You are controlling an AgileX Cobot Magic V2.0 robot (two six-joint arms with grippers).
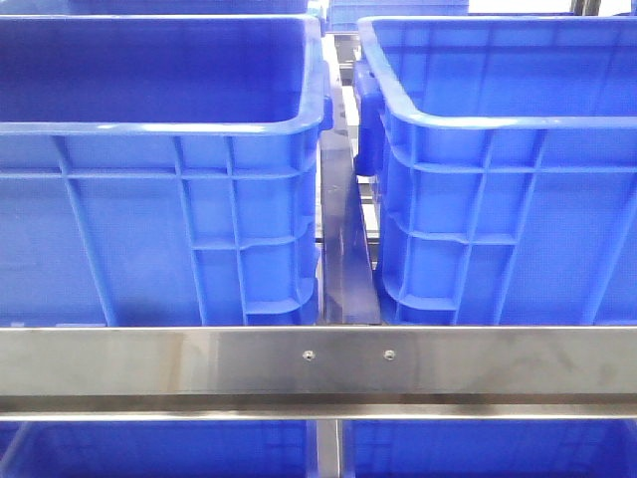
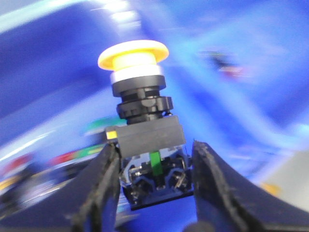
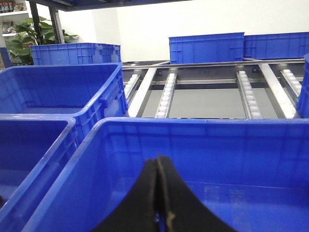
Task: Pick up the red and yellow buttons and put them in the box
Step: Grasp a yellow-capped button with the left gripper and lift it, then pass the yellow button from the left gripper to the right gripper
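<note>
- Nearest the front camera, a steel rail (image 1: 318,360) with two screw heads runs across the whole view, and more blue shows below it.
- Behind that rail stand two bright-blue ribbed crates side by side: the left crate (image 1: 149,229) and the right crate (image 1: 518,229), kept apart by a dark upright divider (image 1: 343,249).
- Neither arm shows in the front view.
- At the left wrist, the left gripper (image 2: 155,169) pinches a yellow button (image 2: 145,121) by its grey-black switch block, one dark finger on each side.
- That button's yellow mushroom cap points away from the fingers, above a white ring and a black threaded collar; a green tab shows at its base.
- Around it the background is a blue blur, so I cannot tell what the button hangs over.
- At the right wrist, the right gripper (image 3: 159,193) has its two black fingers pressed together with nothing between them.
- It sits above the interior of a blue box (image 3: 203,140), whose floor looks bare where visible.
- Beyond lie roller tracks (image 3: 166,96), further blue crates (image 3: 205,47), and a potted plant (image 3: 21,36) at the far corner.
</note>
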